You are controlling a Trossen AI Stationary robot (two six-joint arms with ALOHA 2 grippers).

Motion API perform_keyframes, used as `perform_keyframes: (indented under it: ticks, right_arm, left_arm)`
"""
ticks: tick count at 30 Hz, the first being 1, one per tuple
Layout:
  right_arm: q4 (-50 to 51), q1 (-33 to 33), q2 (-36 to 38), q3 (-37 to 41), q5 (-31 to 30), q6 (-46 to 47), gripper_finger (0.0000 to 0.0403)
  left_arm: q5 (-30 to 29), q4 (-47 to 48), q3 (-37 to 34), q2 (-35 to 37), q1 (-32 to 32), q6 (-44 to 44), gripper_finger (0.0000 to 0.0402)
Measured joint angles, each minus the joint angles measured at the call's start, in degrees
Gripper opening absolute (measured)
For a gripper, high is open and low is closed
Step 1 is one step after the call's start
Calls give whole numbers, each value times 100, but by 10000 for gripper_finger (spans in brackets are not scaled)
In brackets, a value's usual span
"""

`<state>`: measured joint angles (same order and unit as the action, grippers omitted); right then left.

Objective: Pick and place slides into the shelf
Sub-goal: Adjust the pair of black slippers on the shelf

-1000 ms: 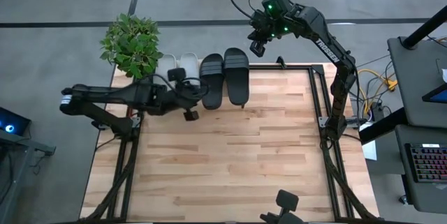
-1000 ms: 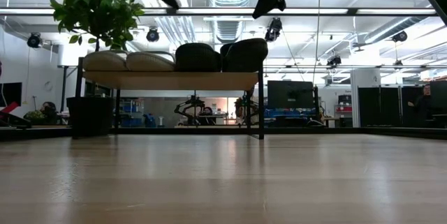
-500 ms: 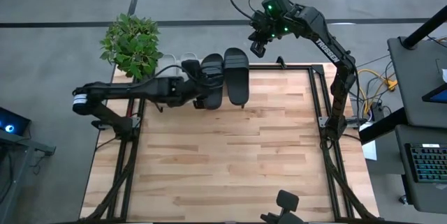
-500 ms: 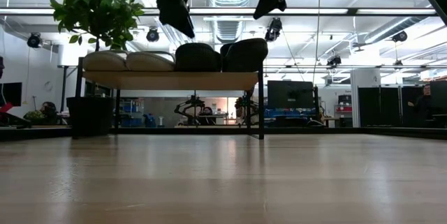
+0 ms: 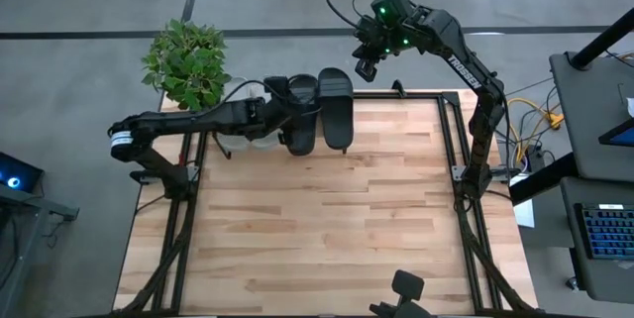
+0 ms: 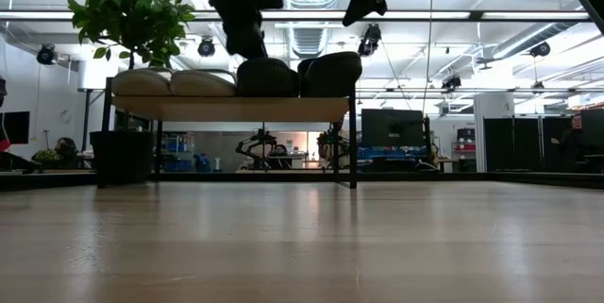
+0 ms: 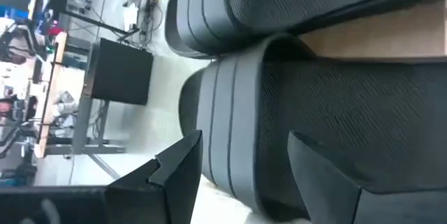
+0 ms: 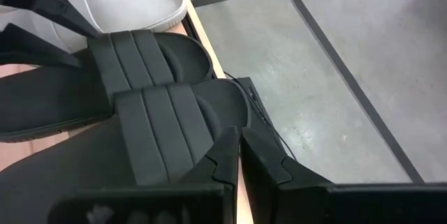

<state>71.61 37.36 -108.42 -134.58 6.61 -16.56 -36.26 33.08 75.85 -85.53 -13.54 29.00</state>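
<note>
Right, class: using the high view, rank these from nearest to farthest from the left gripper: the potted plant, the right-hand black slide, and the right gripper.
Measured from the left gripper, open over the left black slide:
1. The right-hand black slide, on the shelf just to the gripper's right.
2. The right gripper, shut, beyond the table's far edge.
3. The potted plant, at the table's far left corner.

Four slides [image 6: 236, 78] lined side by side on shelf [image 6: 231, 108]; shelf set at desk [image 5: 327, 219] far edge; plant [image 5: 186, 62] placed left.
</note>
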Motion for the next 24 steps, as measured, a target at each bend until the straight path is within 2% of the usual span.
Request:
perform_keyframes:
  ticks: [18,24]
  right_arm:
    - [8,1,-2,1,1,2,9]
    - [13,1,-2,0,2,44,9]
  left_arm:
    - [-54,-118,11,-371,-363,151,193]
    - [-54,-120,11,-371,-449,143,136]
